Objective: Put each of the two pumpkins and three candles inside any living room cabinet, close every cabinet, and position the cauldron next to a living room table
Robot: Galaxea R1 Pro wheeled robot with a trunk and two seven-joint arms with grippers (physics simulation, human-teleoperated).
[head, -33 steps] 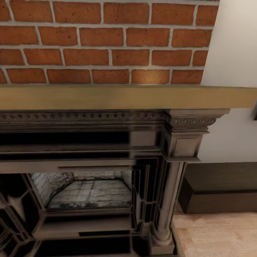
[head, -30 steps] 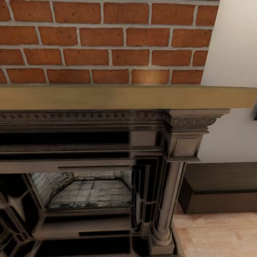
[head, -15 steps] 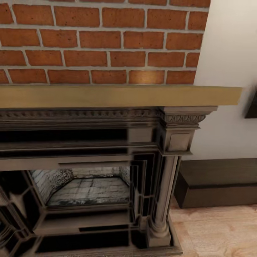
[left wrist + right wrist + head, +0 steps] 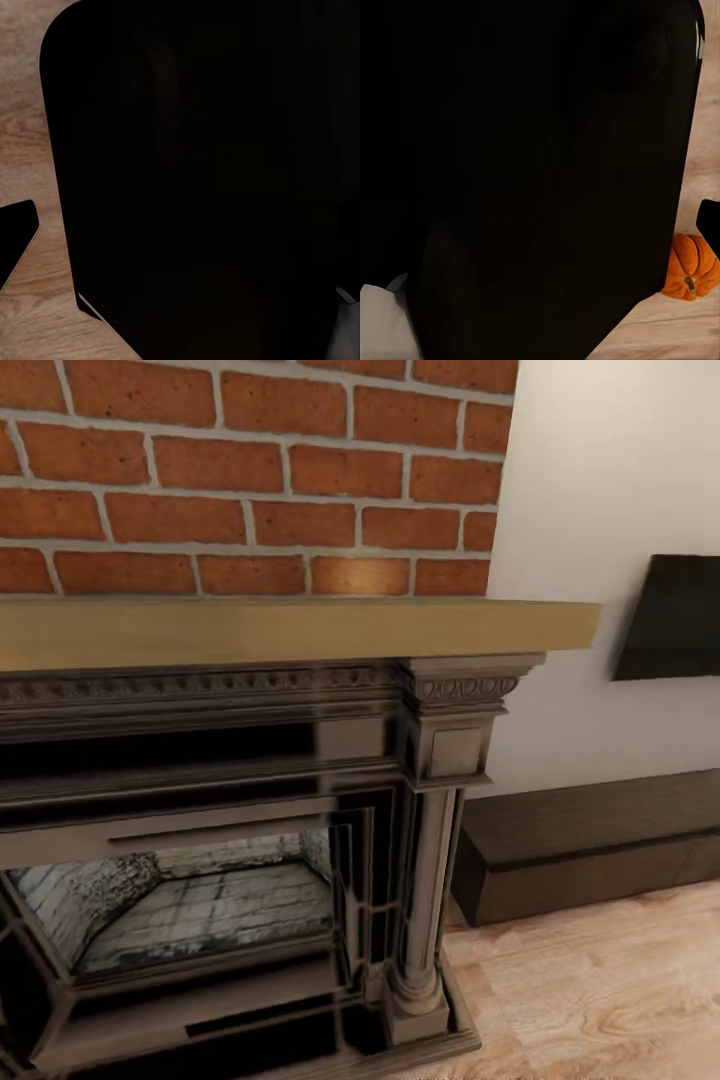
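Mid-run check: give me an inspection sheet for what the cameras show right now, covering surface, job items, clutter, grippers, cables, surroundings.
Surface: light wood floor, bare where visible.
Job's things: one orange pumpkin sits on the floor in the right wrist view; a long low dark-brown cabinet stands against the white wall, right of the fireplace, fronts appearing shut.
Clutter: nothing seen.
Grippers: both wrist views are largely blocked by dark shapes; finger state cannot be told.
Cables: nothing seen.
Surroundings: dark ornate fireplace surround with tan mantel shelf, red brick wall above, dark panel on the white wall.
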